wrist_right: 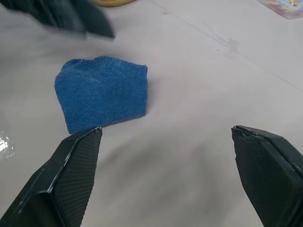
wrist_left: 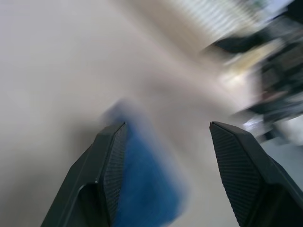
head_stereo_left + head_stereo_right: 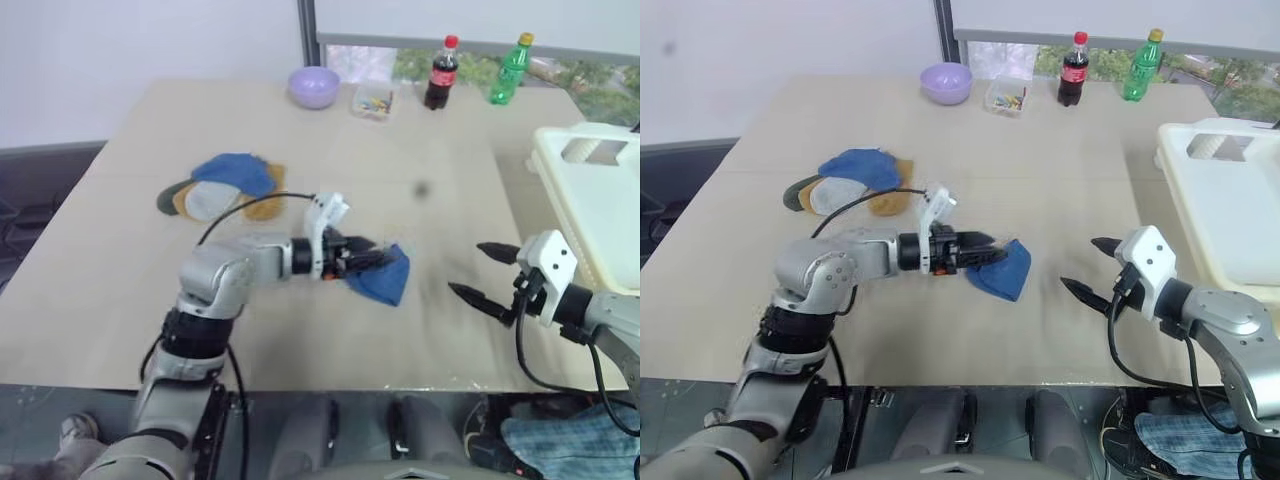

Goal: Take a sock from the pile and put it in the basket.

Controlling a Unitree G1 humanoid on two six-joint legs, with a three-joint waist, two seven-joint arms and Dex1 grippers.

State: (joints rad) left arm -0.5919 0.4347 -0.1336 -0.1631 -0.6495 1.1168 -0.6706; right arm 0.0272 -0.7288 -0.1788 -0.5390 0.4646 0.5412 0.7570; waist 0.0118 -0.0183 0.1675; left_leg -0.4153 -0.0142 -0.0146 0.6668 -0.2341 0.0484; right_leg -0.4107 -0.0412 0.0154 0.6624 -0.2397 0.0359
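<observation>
2 arms reach over the table [image 3: 120, 300]; the left gripper [image 3: 985, 256] points toward the right one, and its fingers [image 2: 106, 175] stand apart in the left wrist view, a blue sock [image 3: 1000, 270] lying just by 1 of them; whether they pinch it I cannot tell; the sock rests folded on the table near the middle front, as the right wrist view shows it flat on the surface; the right gripper [image 3: 484, 272] hovers near the table's front right, its fingers [image 1: 75, 175] spread wide and holding nothing, aimed toward the sock; the pile [image 3: 225, 187] sits behind the left arm, well apart from the sock, with blue on top and mustard, pale grey and dark green beneath; the basket [image 3: 590, 190], cream-white, stands at the table's right edge beyond the right gripper, its slot handle facing up; at the far edge stand a lilac bowl [image 3: 314, 86], a small clear box [image 3: 373, 101] of coloured bits, 1 cola bottle [image 3: 441, 72] and 1 green bottle [image 3: 509, 69].
</observation>
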